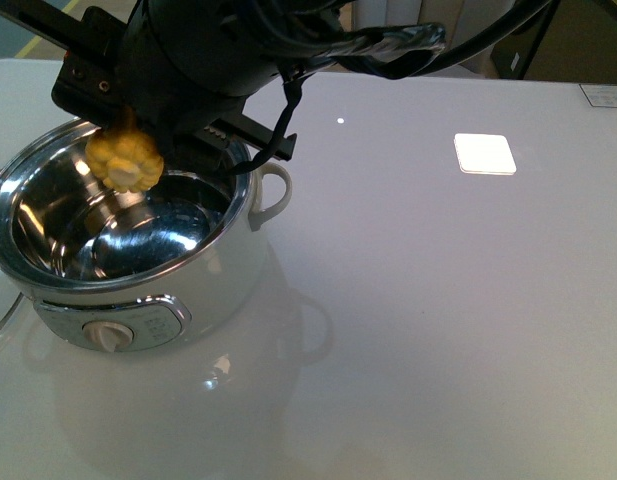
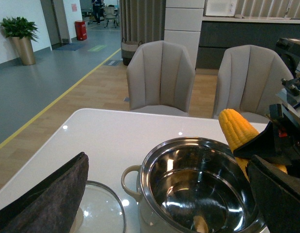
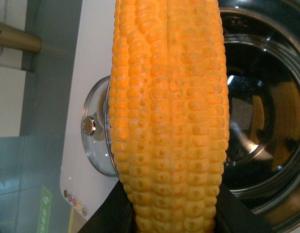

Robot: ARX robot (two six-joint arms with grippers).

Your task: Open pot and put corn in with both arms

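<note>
**Corn held over the uncovered pot**

Item 1: my right claw (image 2: 266, 150), black, pressed onto the corn (image 1: 125, 160); I pinch it by one end, cob hanging above the pot's rim on the side away from the dial.

Item 2: the pot (image 1: 203, 290), cream-white, steel inner bowl (image 2: 198, 189) bare and shiny, loop handle (image 1: 273, 190) at its side, dial (image 1: 110, 335) on the front panel.

Item 3: the glass lid (image 3: 98, 128), off the pot, lying flat on the white table (image 1: 438, 320) just beside the pot, knob (image 3: 89, 125) up.

Item 4: my left claw (image 2: 43, 199), only a dark padded finger showing above the lid; it is spread wide.
</note>
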